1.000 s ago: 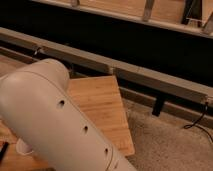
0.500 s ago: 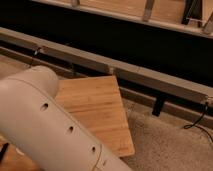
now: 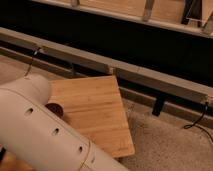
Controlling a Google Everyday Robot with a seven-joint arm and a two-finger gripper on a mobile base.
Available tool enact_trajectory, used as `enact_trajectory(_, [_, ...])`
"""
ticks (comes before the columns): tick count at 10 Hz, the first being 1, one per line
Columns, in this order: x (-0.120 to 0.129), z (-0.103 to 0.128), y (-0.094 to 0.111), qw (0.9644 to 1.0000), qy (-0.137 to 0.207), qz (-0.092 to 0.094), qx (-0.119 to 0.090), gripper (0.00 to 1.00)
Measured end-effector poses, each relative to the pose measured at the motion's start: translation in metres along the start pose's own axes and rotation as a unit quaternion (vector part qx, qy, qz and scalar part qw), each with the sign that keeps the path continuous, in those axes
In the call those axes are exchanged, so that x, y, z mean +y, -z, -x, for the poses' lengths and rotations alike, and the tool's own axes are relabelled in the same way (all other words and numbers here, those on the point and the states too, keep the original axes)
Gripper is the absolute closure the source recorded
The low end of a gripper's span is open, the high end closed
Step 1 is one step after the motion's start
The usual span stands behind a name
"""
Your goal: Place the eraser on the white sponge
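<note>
Change: vs a sec ago the arm (image 3: 45, 130) has dropped lower & further left in view; its rounded end now sits lower, so more of the counter (image 3: 95, 110) top shows. A dark round obj (image 3: 54, 109) now peeks out at the arm's edge.
Arm pose: one fat cream-white link fills the bottom-left corner, v. close to the camera. Rounded end at upper left, body runs diagonally down to the right & out of the bottom edge. Row of small dark holes (image 3: 55, 132) along its side; a seam ring near the bottom edge.
Pincer: out of frame, somewhere past the picture's edge; released or clenched, can't tell.
White sponge: not seen in this view; the arm covers the counter's left part.
Eraser: not seen either, same reason.
Counter: light wooden board, grain running lengthwise, set at an angle; its far corner lies near the rail, its near-right corner stands over the floor.
Dark round obj: brownish-black, only a part visible, on the counter right against the arm's outline; what it is, can't tell.
Rail (image 3: 125, 67): long grey metal beam crossing diagonally from upper left to right, black gap behind it.
Floor (image 3: 170, 145): grey, speckled, right of the counter.
Cable (image 3: 196, 122): thin dark loop hanging from the rail's right end.
</note>
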Motion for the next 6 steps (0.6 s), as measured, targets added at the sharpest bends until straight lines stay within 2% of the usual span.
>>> enact_trajectory(2, [-0.001, 0.011, -0.013, 0.9989, -0.046, 0.006, 0.003, 0.35])
enact_trajectory(5, [-0.004, 0.025, -0.028, 0.9932, -0.114, 0.020, 0.005, 0.35])
enact_trajectory(6, [-0.003, 0.028, -0.028, 0.9918, -0.125, 0.024, 0.004, 0.35])
